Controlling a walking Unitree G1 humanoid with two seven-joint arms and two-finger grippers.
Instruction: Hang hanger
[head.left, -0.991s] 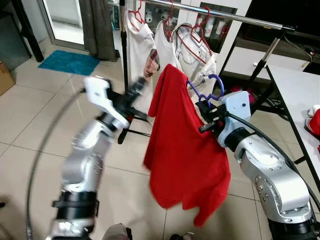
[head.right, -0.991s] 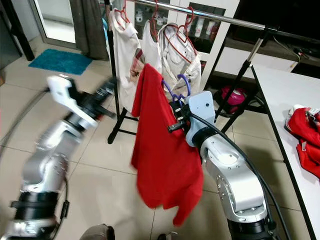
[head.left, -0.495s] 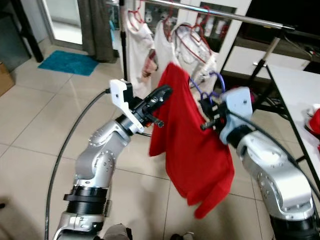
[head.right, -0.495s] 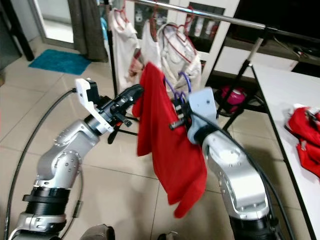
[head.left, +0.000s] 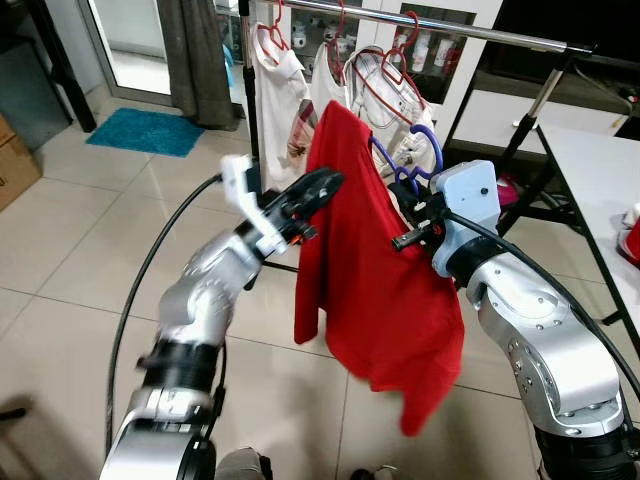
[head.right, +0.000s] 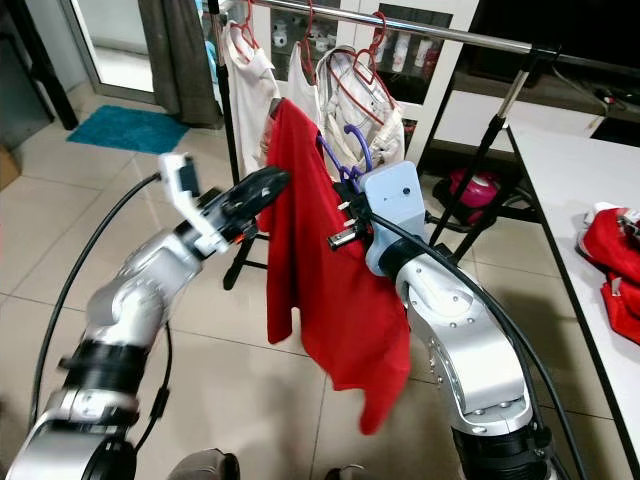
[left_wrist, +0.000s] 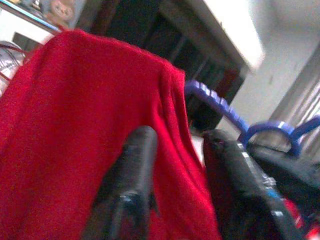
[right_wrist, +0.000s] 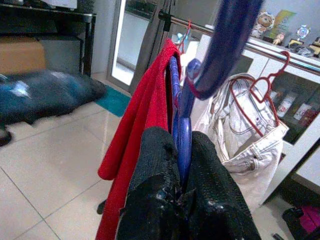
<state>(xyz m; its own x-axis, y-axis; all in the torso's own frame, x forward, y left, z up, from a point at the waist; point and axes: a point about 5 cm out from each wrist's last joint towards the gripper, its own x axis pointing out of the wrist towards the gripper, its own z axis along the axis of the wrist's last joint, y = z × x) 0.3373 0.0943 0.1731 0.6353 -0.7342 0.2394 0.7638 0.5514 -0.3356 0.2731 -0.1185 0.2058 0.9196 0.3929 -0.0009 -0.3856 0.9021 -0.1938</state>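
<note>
I have right gripper (right_wrist: 182, 200) clenched on blue hanger (head.left: 405, 165) neck, below the rail (head.left: 450, 30) | left gripper (left_wrist: 185, 165) parted, nearing red shirt (head.left: 370, 280) shoulder | shirt limp, swings; hold stiff plastic

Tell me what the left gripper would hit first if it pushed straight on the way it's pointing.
The red shirt. The left gripper points at the shirt's upper edge, its jaws open on either side of a fold of the fabric. Behind the cloth lies the blue hanger, though depth is unclear.
</note>
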